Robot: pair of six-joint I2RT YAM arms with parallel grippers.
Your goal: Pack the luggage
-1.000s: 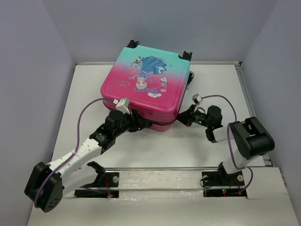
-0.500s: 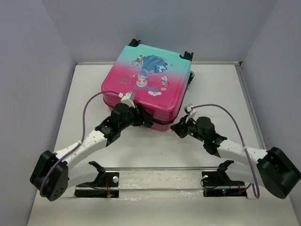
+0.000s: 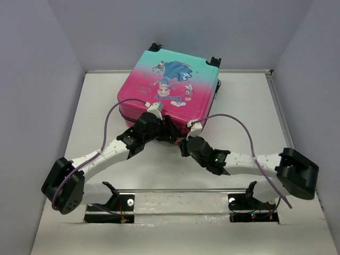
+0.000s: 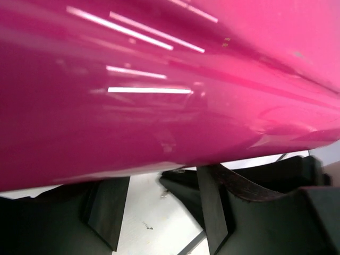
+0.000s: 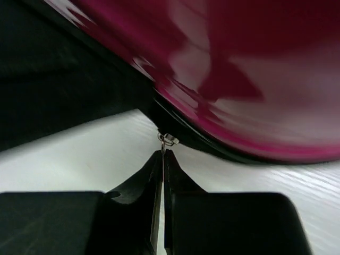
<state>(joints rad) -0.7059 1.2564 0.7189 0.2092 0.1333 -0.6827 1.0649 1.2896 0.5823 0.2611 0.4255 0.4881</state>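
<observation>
The luggage [image 3: 170, 79] is a pink-to-teal hard-shell suitcase with a cartoon princess, lying flat and closed at the back of the table. My left gripper [image 3: 169, 133] is at its near edge. In the left wrist view the left gripper [image 4: 156, 183] is open and empty, with the pink shell [image 4: 159, 79] just above the fingers. My right gripper [image 3: 184, 145] sits at the near edge beside it. In the right wrist view the right gripper [image 5: 163, 155] is shut on the thin metal zipper pull [image 5: 168, 139] on the black zipper line under the pink shell [image 5: 255, 79].
The white table [image 3: 239, 101] is enclosed by grey walls on the left, back and right. A raised rail [image 3: 180, 189] runs across the front by the arm bases. The suitcase's black wheels [image 3: 213, 61] point toward the back wall.
My right gripper has swept left along the suitcase's near edge, from the right corner to the middle. My left gripper has moved forward and right. The suitcase has shifted slightly back and right.
</observation>
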